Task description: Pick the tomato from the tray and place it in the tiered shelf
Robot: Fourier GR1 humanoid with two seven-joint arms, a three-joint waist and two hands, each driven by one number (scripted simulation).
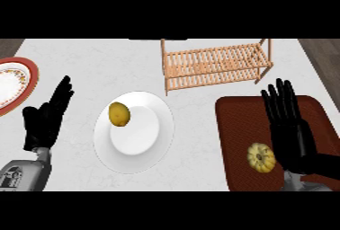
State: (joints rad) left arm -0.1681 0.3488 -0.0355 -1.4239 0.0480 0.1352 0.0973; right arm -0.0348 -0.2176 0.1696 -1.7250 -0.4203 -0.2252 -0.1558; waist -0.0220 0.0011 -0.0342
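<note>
Both black hands rise from the lower edge. Over the dark red, rounded rectangular tray [279, 108], the right hand [292, 134] is flat with fingers straight, grasping nothing, just beside the squash [261, 157] (a yellowish, ribbed, squat fruit lying on the tray). Resting at the left, the left hand [45, 119] is likewise spread. A smooth white plate [143, 139] carries a yellow-brown oval fruit [119, 114]. Beyond stands the slatted wooden tiered shelf [216, 65]. A red-rimmed patterned plate [15, 83] sits far left.

Slatted wood shelf [216, 63], matt red tray [239, 134], glossy wht plate [143, 134]
</note>
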